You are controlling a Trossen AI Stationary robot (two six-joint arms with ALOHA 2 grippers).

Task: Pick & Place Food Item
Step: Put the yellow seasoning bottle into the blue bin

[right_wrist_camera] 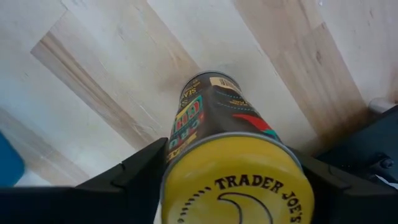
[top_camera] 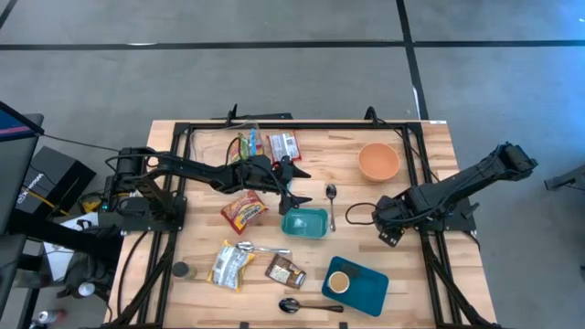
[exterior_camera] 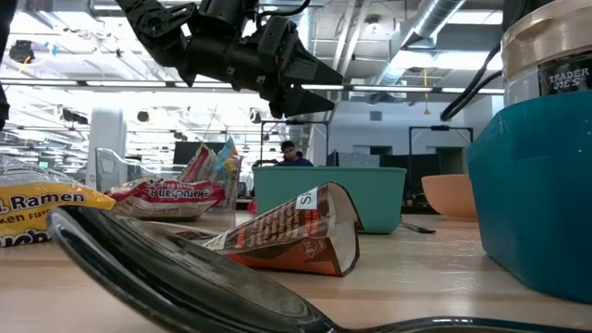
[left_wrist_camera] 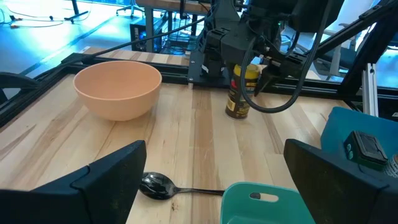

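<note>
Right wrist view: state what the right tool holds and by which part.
The right tool grips a Trader Joe's jar near its yellow lid, fingers on opposite sides.

High view: overhead, straight down, whole table [top_camera: 439, 146] framed. Low view: at tabletop level, lens almost against a spoon [exterior_camera: 185, 277], facing the room. Left wrist view: looks level across the teal container [left_wrist_camera: 261, 205] toward the seasoning jar [left_wrist_camera: 239, 93]. Right wrist view: looks down, very near that jar's yellow lid [right_wrist_camera: 236, 180].
</note>
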